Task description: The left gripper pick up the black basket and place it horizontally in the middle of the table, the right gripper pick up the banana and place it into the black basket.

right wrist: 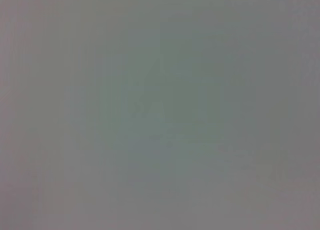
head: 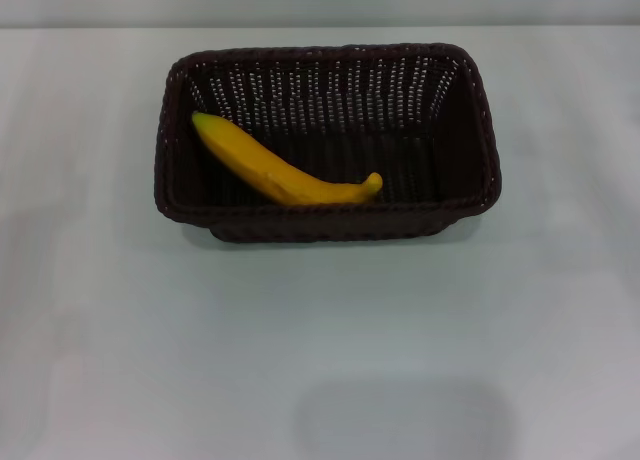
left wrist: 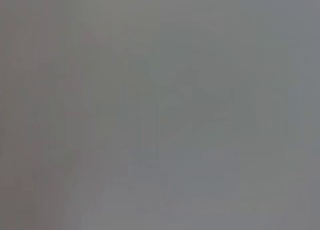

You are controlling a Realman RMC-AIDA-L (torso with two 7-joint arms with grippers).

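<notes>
- Out of every view: neither the left gripper nor the right gripper shows, so their state cannot be told; both wrist views give only blank grey.
- Mid-worktop (head: 100,330), the basket (head: 470,130) sits lengthwise across.
- Inside it lies the banana (head: 275,170), on a slant.
- Judgement: banana is light, soft, bruisable, best held mid-body; basket is stiff, held by its rim.

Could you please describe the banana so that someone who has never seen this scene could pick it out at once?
On the white table stands one large black basket of dark open weave, its long side across the head view. Inside lies the banana, slanting from the left wall to the near rim. It is the only bright yellow, smooth, curved thing there.
</notes>
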